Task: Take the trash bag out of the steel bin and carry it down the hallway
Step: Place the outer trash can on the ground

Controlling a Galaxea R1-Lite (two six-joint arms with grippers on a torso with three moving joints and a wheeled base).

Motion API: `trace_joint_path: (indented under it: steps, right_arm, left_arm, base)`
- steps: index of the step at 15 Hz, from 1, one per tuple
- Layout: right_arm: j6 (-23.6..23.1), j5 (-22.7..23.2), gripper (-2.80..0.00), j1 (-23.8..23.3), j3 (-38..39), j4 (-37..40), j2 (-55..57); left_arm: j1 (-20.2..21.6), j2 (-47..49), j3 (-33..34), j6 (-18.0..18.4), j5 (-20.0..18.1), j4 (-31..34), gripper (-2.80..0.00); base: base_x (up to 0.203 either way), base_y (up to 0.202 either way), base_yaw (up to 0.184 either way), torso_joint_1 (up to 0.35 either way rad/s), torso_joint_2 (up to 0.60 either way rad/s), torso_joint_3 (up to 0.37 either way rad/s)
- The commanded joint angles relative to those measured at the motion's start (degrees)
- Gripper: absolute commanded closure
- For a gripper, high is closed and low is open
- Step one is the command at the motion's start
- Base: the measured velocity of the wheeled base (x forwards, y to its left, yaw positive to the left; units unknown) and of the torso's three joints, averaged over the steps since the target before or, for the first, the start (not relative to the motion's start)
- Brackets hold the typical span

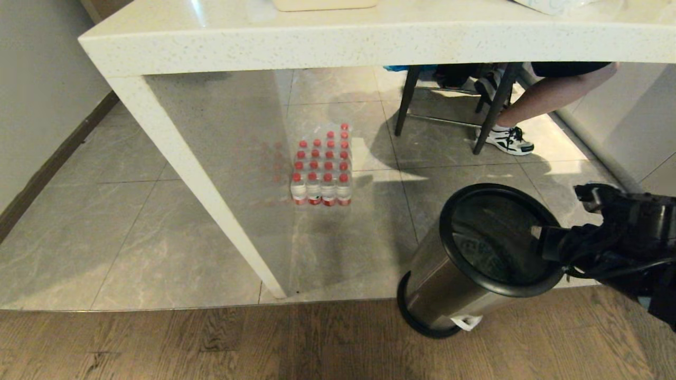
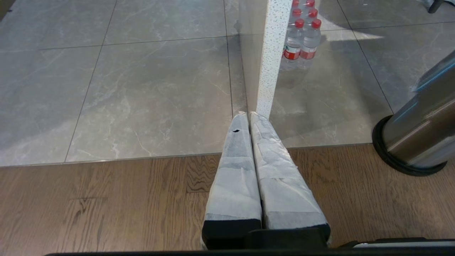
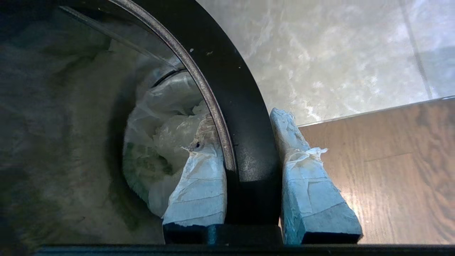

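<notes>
Grey marble-look floor tiles (image 1: 158, 221) meet a strip of brown wood flooring (image 1: 211, 343), with a white speckled stone tabletop (image 1: 317, 42) on slanted legs overhead. Small round brushed-steel bin with thick black rim ring (image 1: 449, 285) stands at the tile/wood seam, on the robot's right.

Thin translucent white plastic trash bag (image 3: 167, 138) lies crumpled low inside the bin, below the rim.

Right gripper (image 3: 249, 156): jaws closed on the black rim, one taped finger inside the bin just above the bag, the other outside over the floor. Rim grasped, so far as visible.

Left gripper (image 2: 249, 121): jaws pressed together, empty, parked over the wood floor, well apart from the bin.

Judgement: bag lies inward and downward from the inner jaw; right arm is the nearer. Rim sits between the jaws, so the closure here pinches rim rather than bag alone.
</notes>
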State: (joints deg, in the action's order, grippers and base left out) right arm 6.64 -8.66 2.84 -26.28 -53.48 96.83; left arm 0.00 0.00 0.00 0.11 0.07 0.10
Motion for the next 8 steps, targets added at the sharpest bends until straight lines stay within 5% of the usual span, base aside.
trace_joint_path:
  steps: [1, 8]
  right_arm:
    - [0.0, -0.1, 0.0, 0.1, 1.1, 1.9, -7.2]
    - [-0.3, 0.0, 0.0, 0.0, 3.7, 19.2, -28.7]
  left_arm:
    - [0.0, 0.0, 0.0, 0.1, 0.0, 0.0, 0.0]
    - [0.0, 0.0, 0.0, 0.0, 0.0, 0.0, 0.0]
  base:
    - [0.0, 0.0, 0.0, 0.0, 0.0, 0.0]
    - [0.0, 0.0, 0.0, 0.0, 0.0, 0.0]
